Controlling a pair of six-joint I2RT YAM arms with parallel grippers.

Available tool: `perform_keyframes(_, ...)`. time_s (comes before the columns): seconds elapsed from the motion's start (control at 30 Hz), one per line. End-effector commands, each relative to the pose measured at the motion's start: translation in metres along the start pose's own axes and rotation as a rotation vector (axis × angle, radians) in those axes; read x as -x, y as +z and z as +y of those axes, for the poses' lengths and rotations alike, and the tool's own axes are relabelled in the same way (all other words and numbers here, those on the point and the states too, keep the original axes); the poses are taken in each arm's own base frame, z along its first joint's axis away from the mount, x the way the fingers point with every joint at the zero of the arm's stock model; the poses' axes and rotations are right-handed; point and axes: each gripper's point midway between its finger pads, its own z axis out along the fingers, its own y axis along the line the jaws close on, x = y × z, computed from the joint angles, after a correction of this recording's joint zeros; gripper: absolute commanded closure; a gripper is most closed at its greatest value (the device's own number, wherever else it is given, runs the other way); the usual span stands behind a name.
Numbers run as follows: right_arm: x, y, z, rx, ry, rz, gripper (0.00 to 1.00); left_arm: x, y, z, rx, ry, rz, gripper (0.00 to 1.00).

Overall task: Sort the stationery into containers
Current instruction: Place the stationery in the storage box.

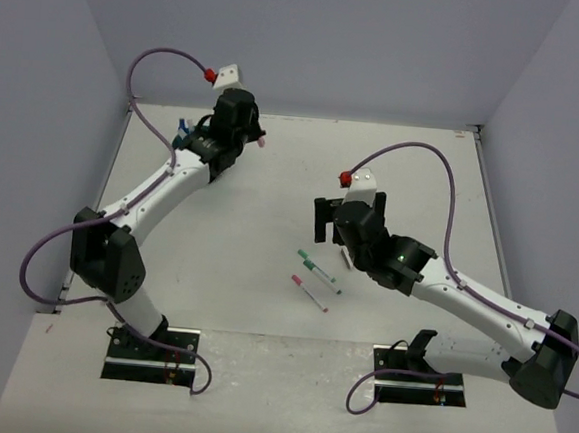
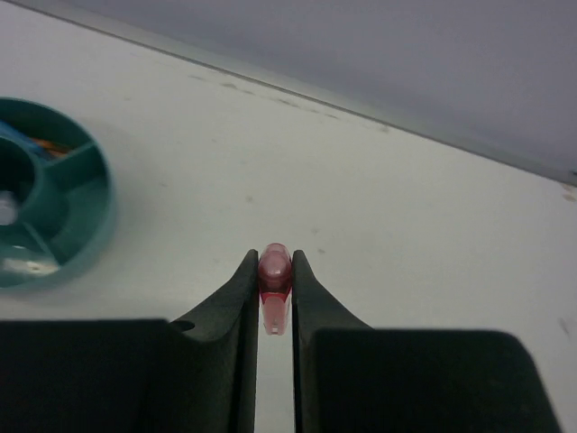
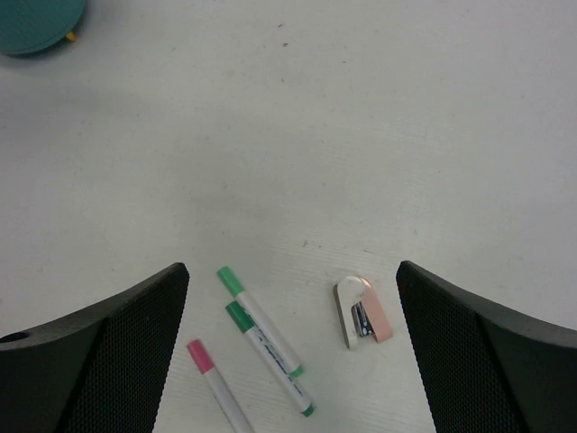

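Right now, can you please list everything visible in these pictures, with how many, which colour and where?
tub: one, teal, with compartments, far left of the table; small pieces inside
green markers: two, white with green caps, side by side mid-table
pink marker: one, pink cap, beside them
small item: one, white and pink, near the green markers
pink piece: one, in the left hand
table: one, white
left hand: black, shut on the pink piece
right hand: black, open, above the markers

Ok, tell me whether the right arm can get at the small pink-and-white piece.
Likely yes: the right gripper hangs open above the pink-and-white piece, bare table around it, the green markers lying apart beside it.
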Motion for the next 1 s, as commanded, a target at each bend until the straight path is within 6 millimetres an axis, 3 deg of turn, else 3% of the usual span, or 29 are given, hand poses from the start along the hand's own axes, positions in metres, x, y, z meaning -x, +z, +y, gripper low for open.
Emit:
perform_keyframes(0.0, 0.013, -0.01, -0.014, -0.049, 0.093, -0.069, 0.01, 0.049, 0.044, 0.082, 0.371, 0.021, -0.132, 1.0)
perform_keyframes(0.07, 0.01, -0.012, -0.016, -0.043, 0.096, -0.064, 0.01, 0.046, 0.072, 0.111, 0.452, 0.04, -0.101, 1.0)
perform_keyframes(0.17, 0.006, -0.015, -0.018, -0.035, 0.105, -0.055, 0.01, 0.064, 0.102, 0.137, 0.502, 0.013, -0.111, 1.0)
perform_keyframes(0.27, 0.006, -0.019, -0.017, -0.017, 0.113, -0.057, 0.01, 0.07, 0.118, 0.154, 0.514, 0.001, -0.11, 1.0)
perform_keyframes(0.4, 0.005, -0.019, -0.017, -0.012, 0.109, -0.056, 0.01, 0.061, 0.131, 0.172, 0.533, -0.006, -0.077, 1.0)
perform_keyframes(0.63, 0.007, -0.015, -0.013, -0.012, 0.091, -0.044, 0.01, 0.045, 0.129, 0.189, 0.567, -0.008, -0.067, 0.99)
perform_keyframes(0.67, 0.006, -0.015, -0.012, -0.008, 0.089, -0.04, 0.01, 0.044, 0.129, 0.191, 0.572, -0.005, -0.063, 0.97)
perform_keyframes(0.7, 0.005, -0.015, -0.011, -0.003, 0.085, -0.035, 0.01, 0.044, 0.13, 0.192, 0.574, -0.002, -0.061, 0.83)
perform_keyframes(0.77, 0.003, -0.014, -0.01, 0.004, 0.077, -0.027, 0.01, 0.043, 0.131, 0.196, 0.58, -0.004, -0.058, 0.66)
perform_keyframes(0.97, -0.003, -0.014, -0.01, 0.011, 0.057, -0.013, 0.01, 0.052, 0.127, 0.189, 0.543, -0.021, -0.066, 0.4)
